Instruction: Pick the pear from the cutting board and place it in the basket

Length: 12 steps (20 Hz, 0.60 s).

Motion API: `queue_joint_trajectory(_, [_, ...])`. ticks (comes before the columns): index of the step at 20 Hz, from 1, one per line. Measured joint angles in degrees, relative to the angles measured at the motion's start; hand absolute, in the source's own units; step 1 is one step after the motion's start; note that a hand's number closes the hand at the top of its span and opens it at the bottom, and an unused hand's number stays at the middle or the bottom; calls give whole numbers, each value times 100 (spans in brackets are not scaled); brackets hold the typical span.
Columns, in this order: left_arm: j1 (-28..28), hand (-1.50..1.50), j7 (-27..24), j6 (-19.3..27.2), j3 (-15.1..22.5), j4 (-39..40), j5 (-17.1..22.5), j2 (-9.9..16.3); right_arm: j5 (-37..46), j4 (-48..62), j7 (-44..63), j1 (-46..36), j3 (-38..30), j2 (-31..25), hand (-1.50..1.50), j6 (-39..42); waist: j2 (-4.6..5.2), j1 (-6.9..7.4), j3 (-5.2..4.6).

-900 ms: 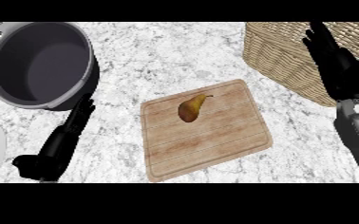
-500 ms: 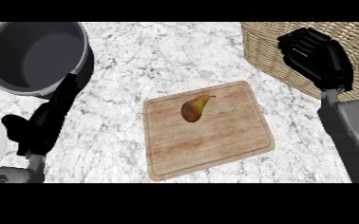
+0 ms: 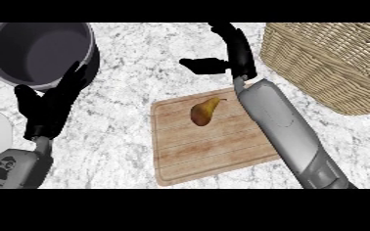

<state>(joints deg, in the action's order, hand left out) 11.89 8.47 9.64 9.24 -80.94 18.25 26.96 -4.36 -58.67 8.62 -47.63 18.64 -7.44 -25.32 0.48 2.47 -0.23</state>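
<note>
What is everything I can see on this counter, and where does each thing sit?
Pear: one, yellow-brown, on the cutting board's upper part, not held.
Cutting board: one, light wood, centre of the counter.
Basket: one, tan wicker, upper right.
Pot: one, dark grey, upper left.
Counter: one, white and grey marble, beneath everything.
White object: one, at the left edge, too cut off to identify.
Left hand: one, black, open, at the left beside the pot.
Right hand: one, black, open, above the board's far edge, grey forearm crossing the board's right side.
</note>
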Motion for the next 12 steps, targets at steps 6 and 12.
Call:
queue_joint_trajectory(6, [-3,0,81,-82,-133,55,60,66,-17,1038,1939,-1517,-96,-217,-150,669,-22,-26,4])
queue_joint_trajectory(12, [81,0,89,-74,-152,159,20,39,316,1980,3632,-2520,422,-1006,-150,2264,-18,-60,-3])
